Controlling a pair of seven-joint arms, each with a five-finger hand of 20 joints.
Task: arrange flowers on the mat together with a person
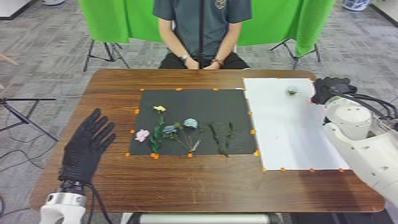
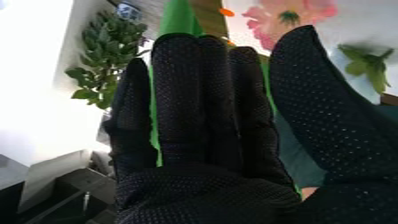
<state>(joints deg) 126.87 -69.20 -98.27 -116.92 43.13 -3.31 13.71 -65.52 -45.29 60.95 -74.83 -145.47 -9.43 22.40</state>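
My left hand point(image 1: 86, 142) is held open above the left of the table, fingers straight, beside the black mat point(image 1: 191, 100). On that mat lie a yellow flower point(image 1: 160, 108), a pink flower point(image 1: 142, 135), a blue flower point(image 1: 170, 129), a pale blue flower point(image 1: 191, 122) and green stems point(image 1: 230, 135). A pale flower head point(image 1: 292, 90) is on the white mat point(image 1: 298, 135). My right hand point(image 1: 333, 86) is at that mat's far right corner. In the right wrist view the right hand point(image 2: 204, 110) has straight fingers and thumb apart; beyond them are pink petals point(image 2: 266, 17) and green leaves point(image 2: 364, 65).
Orange markers line both mats on the brown table point(image 1: 195, 185). Beyond its far edge hangs a green cloth point(image 1: 266, 32), with stand legs below. A leafy plant point(image 2: 107, 57) appears in the right wrist view.
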